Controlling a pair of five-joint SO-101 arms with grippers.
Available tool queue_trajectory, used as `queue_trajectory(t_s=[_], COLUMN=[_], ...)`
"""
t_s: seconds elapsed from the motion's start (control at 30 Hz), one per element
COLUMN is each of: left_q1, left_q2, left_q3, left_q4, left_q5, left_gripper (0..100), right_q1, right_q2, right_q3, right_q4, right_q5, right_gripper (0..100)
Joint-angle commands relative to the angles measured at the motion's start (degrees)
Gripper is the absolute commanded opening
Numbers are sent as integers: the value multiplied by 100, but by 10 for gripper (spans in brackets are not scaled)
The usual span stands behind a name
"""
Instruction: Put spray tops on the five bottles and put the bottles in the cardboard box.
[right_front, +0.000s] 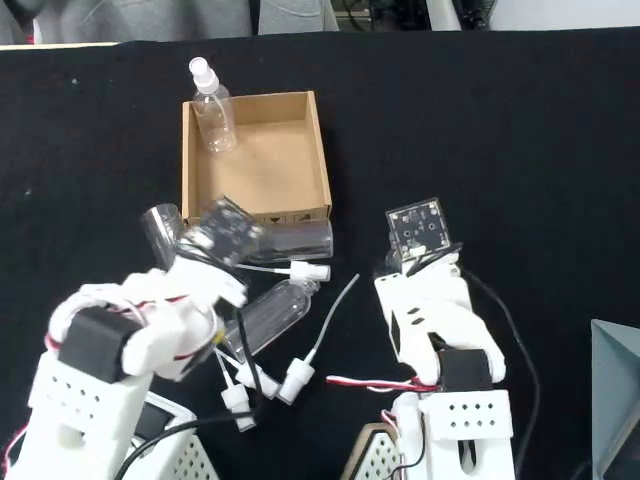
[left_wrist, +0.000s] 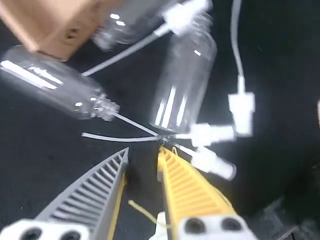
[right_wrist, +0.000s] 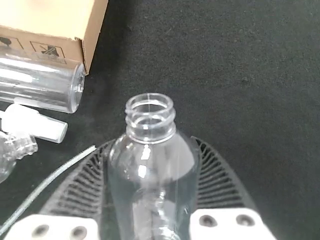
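A capped bottle leans in the far left corner of the cardboard box. Three uncapped clear bottles lie in front of the box: one along its front wall, one nearer me, one beside the left arm. Loose spray tops lie among them. My left gripper is nearly shut over the cloth, its tips just short of a bottle and a thin dip tube. My right gripper is shut on an open-necked bottle, right of the box.
The black cloth covers the whole table. White arm bases stand at the near edge, with cables trailing between them. A grey object sits at the right edge. The box corner lies close to the held bottle.
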Motion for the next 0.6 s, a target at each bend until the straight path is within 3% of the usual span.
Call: queue_trajectory(t_s=[0.0,0.57], left_q1=[576,1930], left_q2=[255,1899], left_q3=[-101,75], left_q4=[88,53], left_q5=[-149,-853], left_gripper=[83,88], right_q1=[431,1565], right_q2=[-171,-171], right_q3=[-48,-40], right_q4=[-220,-712], right_q5=[-97,-818], right_gripper=[92,92])
